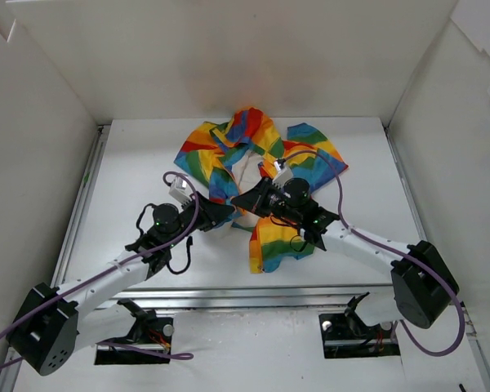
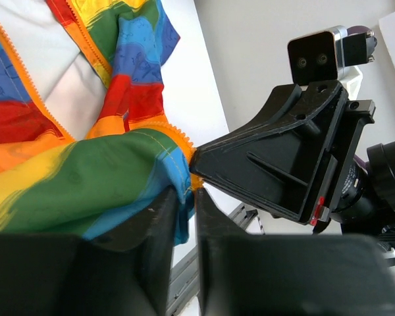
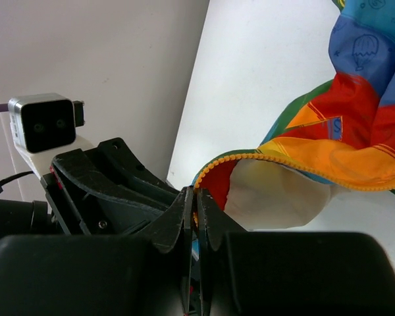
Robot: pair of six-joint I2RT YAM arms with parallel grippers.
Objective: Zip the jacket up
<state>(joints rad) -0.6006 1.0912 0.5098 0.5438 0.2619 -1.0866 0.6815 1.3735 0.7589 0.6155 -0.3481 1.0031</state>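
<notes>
The left pincer [image 1: 223, 214] reaches in from the lower left. Its jaws are drawn narrow and clamped on a fold of the jacket [image 1: 229, 159]. In the left wrist view, green and blue cloth and the orange zipper edge [image 2: 181, 141] are pinched between its fingers [image 2: 159, 220]. Beyond the tips of both pincers the rest of the jacket lies crumpled on the white table [image 1: 131, 188]. It is open down the front, and the white lining [image 1: 247, 173] shows just past the tips. One striped flap [image 1: 271, 245] lies on the near side, under the right arm. The right pincer [image 1: 243, 202] comes in from the right, tip to tip with the left one; whether the two touch cannot be told. Its fingers [image 3: 209, 224] are closed, with the tips at the same orange-edged hem.
</notes>
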